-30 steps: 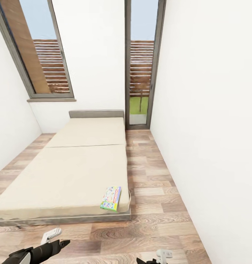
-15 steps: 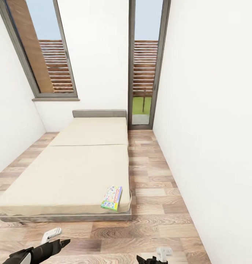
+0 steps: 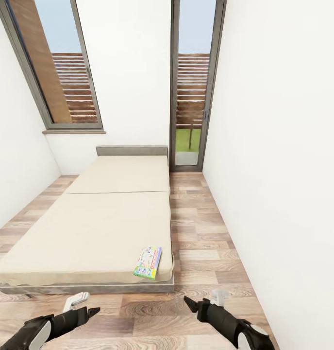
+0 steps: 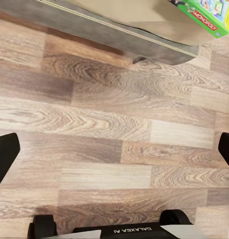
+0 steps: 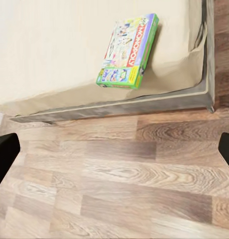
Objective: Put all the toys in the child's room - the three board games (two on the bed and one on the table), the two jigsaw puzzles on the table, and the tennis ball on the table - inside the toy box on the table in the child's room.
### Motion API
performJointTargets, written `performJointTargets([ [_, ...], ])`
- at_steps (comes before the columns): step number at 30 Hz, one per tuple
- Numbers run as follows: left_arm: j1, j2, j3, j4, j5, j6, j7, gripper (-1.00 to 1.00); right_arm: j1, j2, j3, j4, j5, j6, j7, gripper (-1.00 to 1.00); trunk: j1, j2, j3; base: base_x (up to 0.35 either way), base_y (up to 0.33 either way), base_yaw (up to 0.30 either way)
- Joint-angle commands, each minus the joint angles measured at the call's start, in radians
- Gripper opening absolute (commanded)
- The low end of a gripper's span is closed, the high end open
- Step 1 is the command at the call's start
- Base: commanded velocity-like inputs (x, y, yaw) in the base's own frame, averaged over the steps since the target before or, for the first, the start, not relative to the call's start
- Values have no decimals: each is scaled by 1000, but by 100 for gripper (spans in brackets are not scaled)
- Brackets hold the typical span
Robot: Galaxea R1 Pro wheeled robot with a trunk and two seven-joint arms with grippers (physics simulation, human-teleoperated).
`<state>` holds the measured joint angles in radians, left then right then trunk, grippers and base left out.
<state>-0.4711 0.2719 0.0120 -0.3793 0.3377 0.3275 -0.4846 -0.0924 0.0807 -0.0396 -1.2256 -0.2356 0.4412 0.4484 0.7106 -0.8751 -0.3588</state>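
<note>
One flat, brightly printed cardboard board game box (image 3: 148, 263) lies on the low beige-mattressed bed (image 3: 89, 233), at the near corner, just ahead of and between the two tools. One bed, two tall windows, wood-plank floor (image 3: 206, 243). Left tool (image 3: 82, 307) hangs over the floor, fingers apart, empty. Right tool (image 3: 198, 302), fingers apart, empty, points toward the box. Since half a second ago the right arm has risen well forward; the left edged ahead; the box has not moved.

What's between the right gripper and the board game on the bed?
In the right wrist view, bare wood floor, then the bed's grey base rail and mattress edge lie between the right gripper and the board game.
</note>
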Motion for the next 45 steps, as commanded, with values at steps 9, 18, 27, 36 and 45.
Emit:
performJointTargets([
  [9, -40, -28, -3, -34, 7, 64, 70, 100, -33, 1, -83, -227, -82, 153, 40, 100, 0, -1, -1, 0, 0, 0],
  [18, -44, -63, -5, -33, 5, 34, 106, 100, -55, 2, -111, -336, -144, 257, 163, 100, 0, -1, -1, 0, 0, 0],
  [27, -44, -61, 5, -33, 16, 42, 114, 100, -65, 1, -153, -350, -154, 269, 253, 100, 19, -36, -17, 0, 0, 0],
  [36, -49, -57, 52, -34, 46, 149, 84, 100, -65, 2, -249, -351, -156, 273, 409, 100, 54, -99, -45, 0, 0, 0],
  [45, -78, -56, 157, -39, 126, 217, -12, 100, -63, 2, -293, -350, -156, 272, 466, 100, 88, -162, -73, 0, 0, 0],
])
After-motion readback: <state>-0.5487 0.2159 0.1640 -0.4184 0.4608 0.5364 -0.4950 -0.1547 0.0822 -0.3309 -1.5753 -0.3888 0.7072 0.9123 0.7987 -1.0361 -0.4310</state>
